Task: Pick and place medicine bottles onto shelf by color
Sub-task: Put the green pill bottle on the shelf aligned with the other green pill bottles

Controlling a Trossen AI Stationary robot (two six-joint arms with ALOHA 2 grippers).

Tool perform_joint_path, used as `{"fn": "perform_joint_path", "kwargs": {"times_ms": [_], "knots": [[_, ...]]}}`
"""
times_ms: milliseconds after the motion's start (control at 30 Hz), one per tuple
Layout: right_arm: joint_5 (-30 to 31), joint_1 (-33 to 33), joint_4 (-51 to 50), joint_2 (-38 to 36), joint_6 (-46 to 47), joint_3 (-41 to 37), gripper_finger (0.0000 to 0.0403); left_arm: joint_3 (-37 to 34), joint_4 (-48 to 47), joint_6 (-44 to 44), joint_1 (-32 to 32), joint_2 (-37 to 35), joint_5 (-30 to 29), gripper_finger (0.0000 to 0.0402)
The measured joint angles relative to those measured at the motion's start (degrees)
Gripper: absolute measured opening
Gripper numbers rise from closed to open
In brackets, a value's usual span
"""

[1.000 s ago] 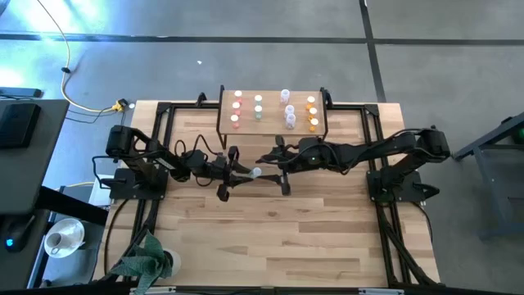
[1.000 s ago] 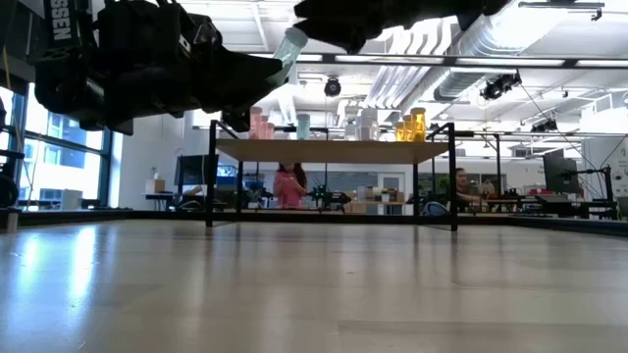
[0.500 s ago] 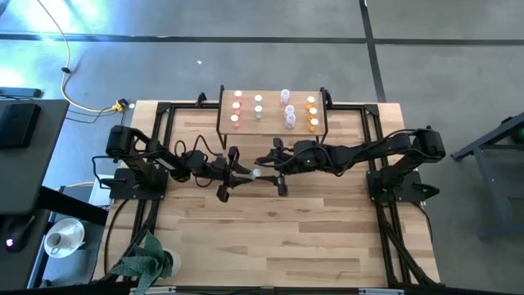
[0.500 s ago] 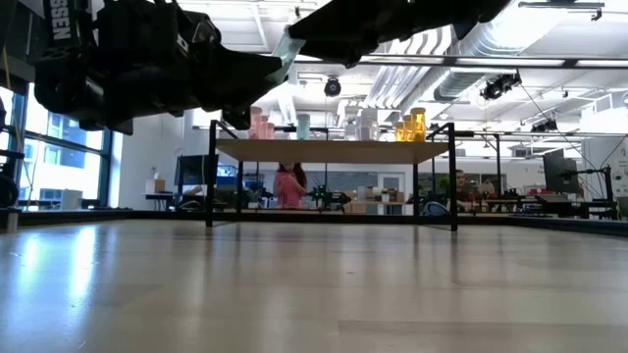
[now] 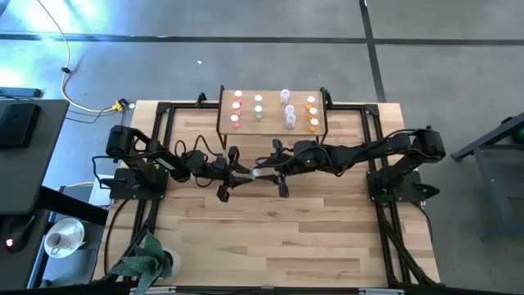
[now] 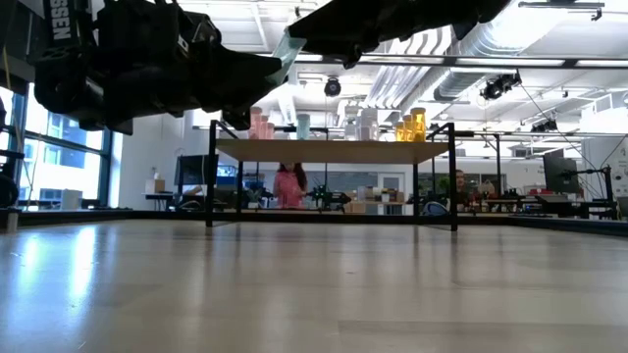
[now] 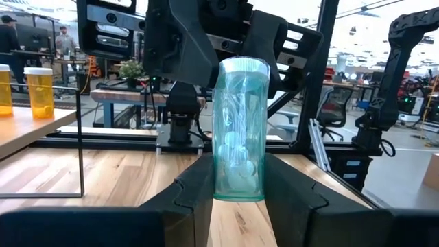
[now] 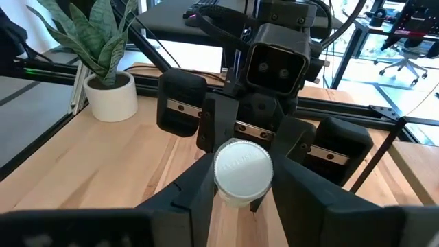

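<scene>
A pale green medicine bottle (image 7: 239, 130) with a white cap (image 8: 243, 170) stands nearly upright in the air between my two grippers, above the middle of the table and just in front of the shelf (image 5: 273, 120). My left gripper (image 5: 244, 173) is shut on its bottom end. My right gripper (image 5: 268, 169) faces it from the table's right and is shut around the cap end. On the shelf, bottles stand in columns: red-pink (image 5: 237, 106), green (image 5: 258, 106), clear (image 5: 288, 111), orange (image 5: 312, 113). My left gripper pinches the bottle's bottom end (image 7: 236, 189) between its two fingers, which come level from the table's left and lie across the bottle. The bottle is lifted clear and leans a little toward the right gripper. My right gripper has the cap's side (image 8: 221, 180) between its two fingers (image 8: 195, 189), coming level from the table's right, with the cap's top facing up.
A potted plant (image 5: 151, 260) stands at the table's near left corner. Black frame rails (image 5: 164, 131) run along the table's sides. The shelf stands on thin black legs (image 6: 209, 186) at the far middle. People show in the room behind.
My right gripper has closed on the cap end of the bottle that my left gripper holds. The cap, bare a second ago, now sits between its fingers. The bottle and my left gripper have stayed where they were.
</scene>
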Motion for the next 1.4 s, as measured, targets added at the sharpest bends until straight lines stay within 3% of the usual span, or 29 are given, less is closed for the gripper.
{"fn": "perform_joint_path", "kwargs": {"times_ms": [567, 1033, 1400], "knots": [[0.02, 0.0, -0.42, -0.01, 0.02, 0.0, 0.0113, 0.02, -0.27, -0.22, -0.02, 0.0, -0.33, 0.0113], [0.56, -0.02, -1.38, -0.19, -0.22, -0.02, 0.0112, 0.04, -2.12, -2.3, 0.45, 0.0, -1.62, 0.0234], [2.84, -2.88, -4.11, -6.65, -0.35, 1.27, 0.0112, 0.04, -6.36, -7.92, 3.48, 0.0, 0.17, 0.0237]]}}
